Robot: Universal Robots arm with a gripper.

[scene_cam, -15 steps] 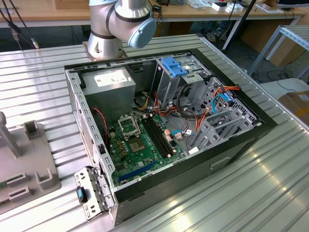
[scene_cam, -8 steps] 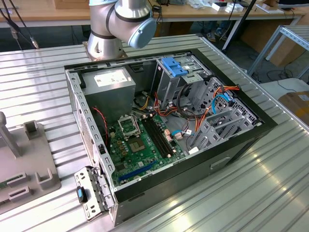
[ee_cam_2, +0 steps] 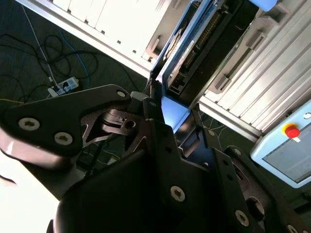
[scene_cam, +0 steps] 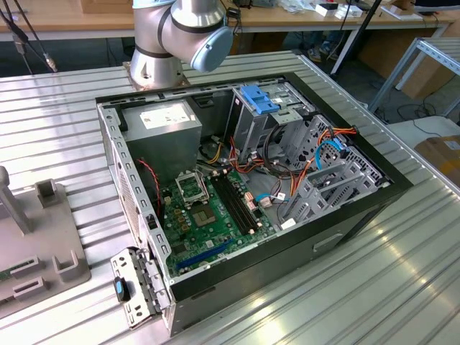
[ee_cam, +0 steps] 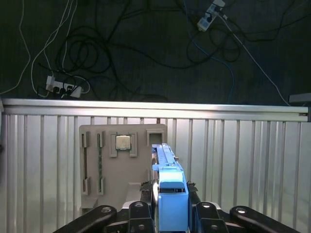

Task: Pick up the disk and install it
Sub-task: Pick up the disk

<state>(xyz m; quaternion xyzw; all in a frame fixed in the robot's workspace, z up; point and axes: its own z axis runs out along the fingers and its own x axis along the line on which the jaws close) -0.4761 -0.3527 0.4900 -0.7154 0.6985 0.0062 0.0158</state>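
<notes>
Holding the flat grey disk with a bright blue plastic frame (ee_cam: 170, 177) clamped between its fingers, the black pincer (ee_cam: 168, 190) hangs over the ribbed metal counter (ee_cam: 243, 160). Pickup seems done; installing into the open black computer case (scene_cam: 345, 219), at its three o'clock side, is left.

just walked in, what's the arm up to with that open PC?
The gripper is shut on the disk, gripping its blue carrier frame. In the first wrist view it holds the disk edge-on, raised over the grey fixture plate on the ribbed metal table. The open computer case lies on that table. The disk has been picked up but is not yet installed.
</notes>
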